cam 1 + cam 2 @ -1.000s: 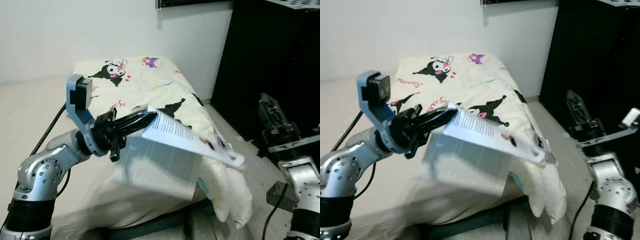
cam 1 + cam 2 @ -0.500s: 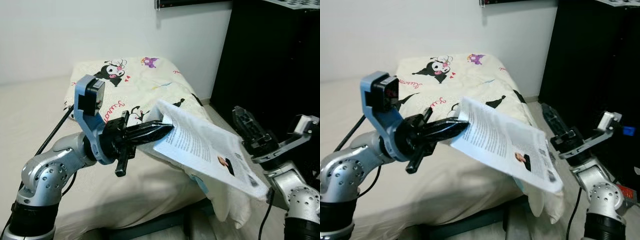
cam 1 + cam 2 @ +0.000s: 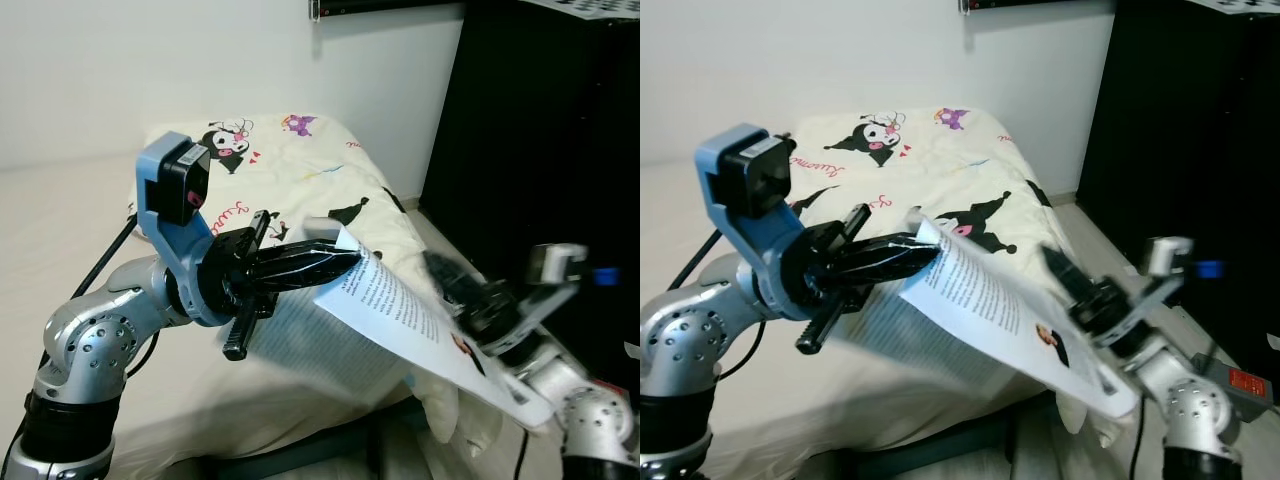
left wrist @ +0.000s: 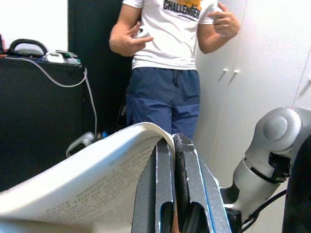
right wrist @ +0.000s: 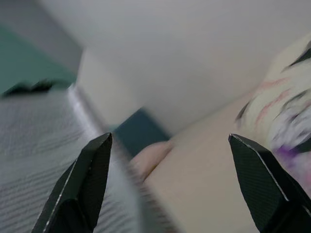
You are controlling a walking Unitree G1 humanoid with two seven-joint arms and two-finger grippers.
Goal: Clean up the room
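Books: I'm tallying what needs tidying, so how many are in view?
1: a white book clamped in the left gripper above the bed. Others may be hidden.

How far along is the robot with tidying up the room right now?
Done: the book is lifted off the bed. In hand: the left end effector pinches its edge, and the open right end effector reaches toward its far end. Left: putting the book away.

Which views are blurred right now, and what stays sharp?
Both eye views: right hand and lower pages of the booklet smear, while the left hand and bed are crisp. Right wrist view: soft except the gripper's fingers. Left wrist view: sharp, evenly lit.
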